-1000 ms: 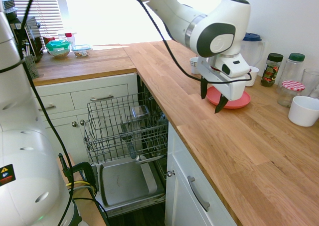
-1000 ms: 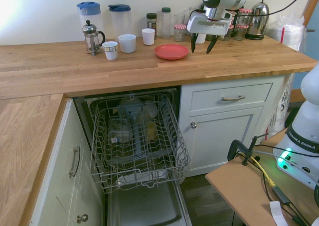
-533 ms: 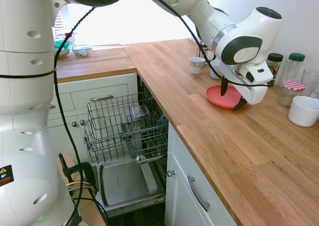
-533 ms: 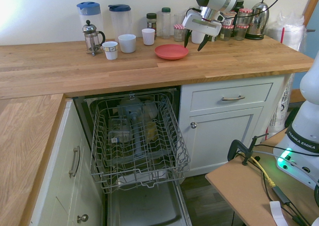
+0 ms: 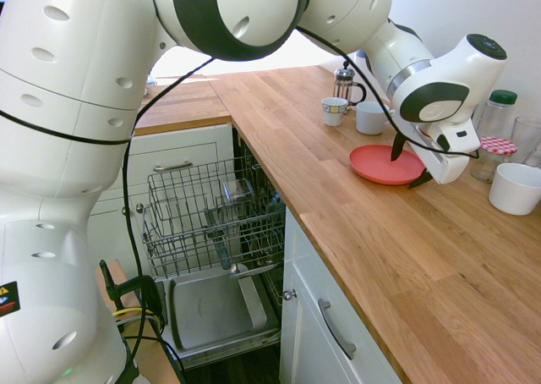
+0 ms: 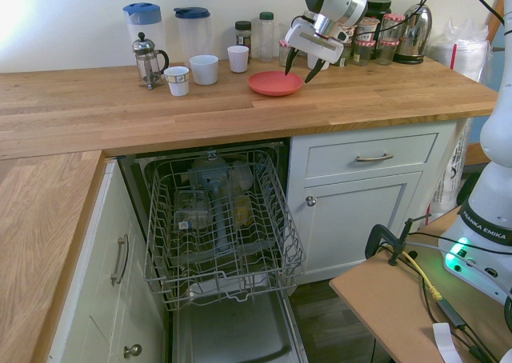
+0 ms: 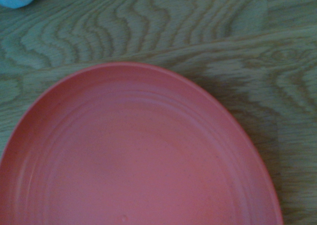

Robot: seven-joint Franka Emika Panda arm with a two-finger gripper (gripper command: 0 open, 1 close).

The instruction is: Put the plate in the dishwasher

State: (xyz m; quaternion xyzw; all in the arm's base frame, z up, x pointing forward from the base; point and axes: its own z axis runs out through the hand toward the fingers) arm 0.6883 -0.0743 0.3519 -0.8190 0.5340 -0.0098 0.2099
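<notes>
The coral-red plate (image 5: 372, 161) (image 6: 270, 83) lies flat on the wooden counter and fills most of the wrist view (image 7: 133, 155). My gripper (image 5: 407, 169) (image 6: 298, 75) hangs tilted just over the plate's rim on the side nearest the jars, open, with nothing between its dark fingers. The dishwasher stands open under the counter. Its grey wire rack (image 5: 211, 211) (image 6: 220, 219) is pulled out over the lowered metal door (image 5: 215, 308) (image 6: 232, 331), and some dishes sit in it.
White mugs (image 6: 178, 80) (image 6: 238, 57), a French press (image 6: 146, 59) and two blue-lidded pitchers (image 6: 142, 23) stand beyond the plate. Jars (image 5: 496, 147), a white bowl (image 5: 515, 188) and a kettle (image 6: 413, 31) crowd the wall side. White cabinets flank the dishwasher.
The gripper has travelled along the counter to the plate, dropped lower and tilted over its rim. It stayed open, and the plate has not moved.
</notes>
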